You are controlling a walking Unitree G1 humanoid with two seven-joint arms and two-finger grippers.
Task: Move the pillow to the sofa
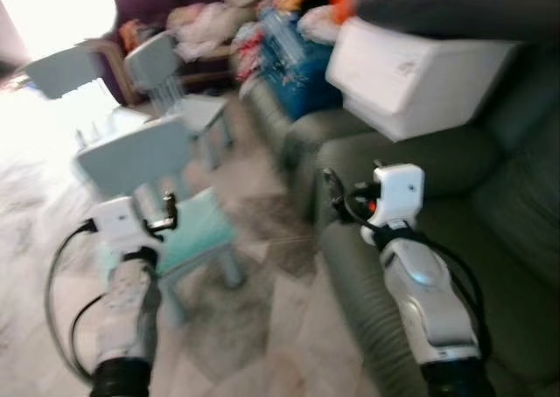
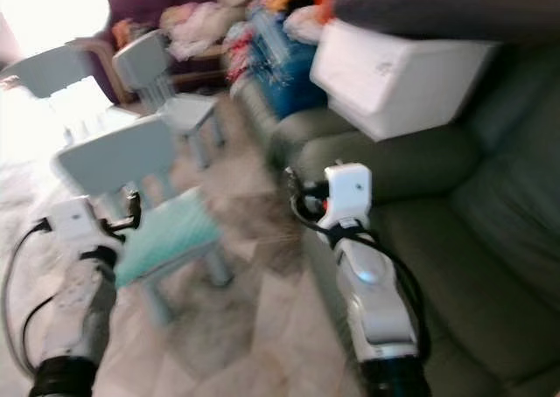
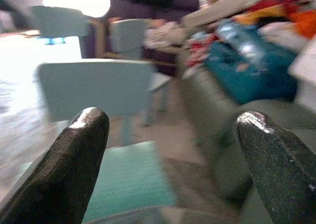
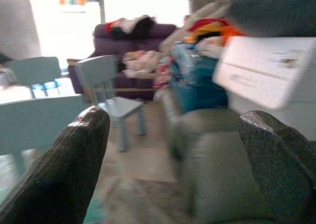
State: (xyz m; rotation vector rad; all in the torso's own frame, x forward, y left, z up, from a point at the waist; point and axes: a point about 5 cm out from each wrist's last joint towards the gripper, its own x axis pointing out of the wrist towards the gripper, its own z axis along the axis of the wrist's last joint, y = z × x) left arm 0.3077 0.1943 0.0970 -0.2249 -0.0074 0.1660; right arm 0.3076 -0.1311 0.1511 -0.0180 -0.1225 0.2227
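Grey pillow [image 1: 455, 8], blurred, edge-cropped

White box [image 1: 411, 69] resting on green sofa [image 1: 490, 205].

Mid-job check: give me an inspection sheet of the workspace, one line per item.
Surface: grey-green sofa on the robot's right; its near seat looks bare.
Job's things: mint pillow on the nearest small chair; the views are blurred.
Clutter: white box on the sofa; blue bag and heaped clothes beyond it.
Grippers: left gripper open, holding nothing, over the nearest small chair; right gripper open, holding nothing, by the sofa's front edge.
Cables: black cables looped beside both forearms.
Surroundings: more pale blue chairs, purple couch, bright window light.
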